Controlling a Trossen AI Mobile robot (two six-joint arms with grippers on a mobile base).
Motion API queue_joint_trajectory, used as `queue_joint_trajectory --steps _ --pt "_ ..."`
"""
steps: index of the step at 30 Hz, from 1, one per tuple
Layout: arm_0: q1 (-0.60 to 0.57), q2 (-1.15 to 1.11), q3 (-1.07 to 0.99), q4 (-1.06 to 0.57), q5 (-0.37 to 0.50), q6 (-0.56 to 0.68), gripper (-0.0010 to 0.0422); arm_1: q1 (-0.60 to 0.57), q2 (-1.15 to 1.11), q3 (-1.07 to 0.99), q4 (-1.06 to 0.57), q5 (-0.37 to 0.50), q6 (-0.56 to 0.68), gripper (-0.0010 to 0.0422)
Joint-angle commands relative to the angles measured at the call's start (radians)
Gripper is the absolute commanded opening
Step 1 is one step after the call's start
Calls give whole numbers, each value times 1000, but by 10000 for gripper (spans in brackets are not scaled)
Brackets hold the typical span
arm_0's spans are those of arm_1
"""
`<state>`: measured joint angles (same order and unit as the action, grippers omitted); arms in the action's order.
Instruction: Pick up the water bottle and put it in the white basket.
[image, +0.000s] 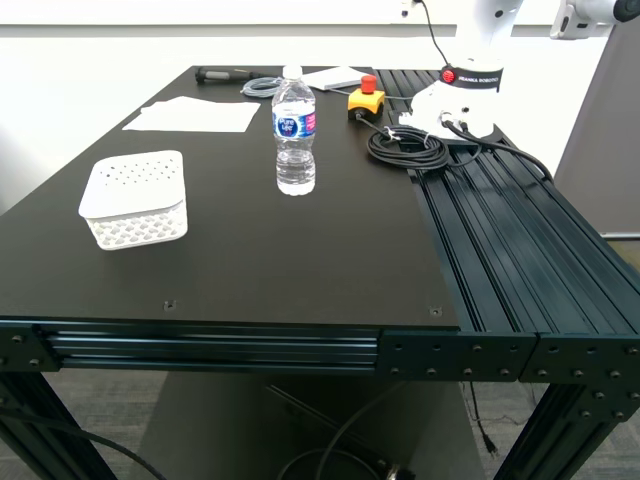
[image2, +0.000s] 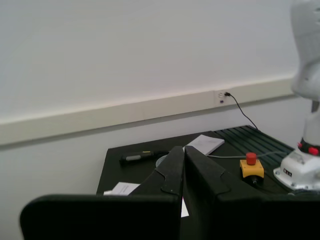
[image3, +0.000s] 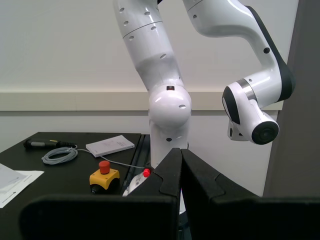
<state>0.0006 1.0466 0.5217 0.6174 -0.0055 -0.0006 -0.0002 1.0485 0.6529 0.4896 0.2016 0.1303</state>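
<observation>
Two task things are seen in the exterior view: the small clear plastic water bottle (image: 294, 132) upright mid-table, the white perforated basket (image: 134, 198) apart, open side up. My first gripper (image2: 183, 165) is pressed together, empty; my second gripper (image3: 181, 167) likewise, apparently parked.

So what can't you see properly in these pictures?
- My first gripper blocks the table's middle in its wrist view, so the water bottle and white basket show only in the exterior view.
- The bottle's label print is too small to read.
- The white robot arm is cut off by the exterior view's top edge.
</observation>
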Motion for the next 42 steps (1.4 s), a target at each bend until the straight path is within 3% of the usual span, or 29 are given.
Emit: queue_joint_trajectory --steps 1,5,12,17,20,24,31,37,42 --pt "0 0 2 3 0 0 1 -1 27 183 -262 39 151 0" --pt "0 0 2 2 0 0 1 -2 143 532 -690 64 323 0" --pt "0 0 2 2 0 0 1 -23 516 1195 -1226 221 306 0" --pt "0 0 2 2 0 0 1 -122 826 1608 -1567 172 381 0" --pt "0 0 2 0 0 0 1 -192 952 1712 -1579 106 389 0" --pt "0 0 2 0 0 0 1 -259 1032 1692 -1563 -11 393 0" --pt "0 0 2 2 0 0 1 -344 1178 1692 -1699 -26 375 0" --pt "0 0 2 0 0 0 1 -415 1216 1692 -1606 61 380 0" --pt "0 0 2 0 0 0 1 -458 1216 1692 -1584 -14 408 0"
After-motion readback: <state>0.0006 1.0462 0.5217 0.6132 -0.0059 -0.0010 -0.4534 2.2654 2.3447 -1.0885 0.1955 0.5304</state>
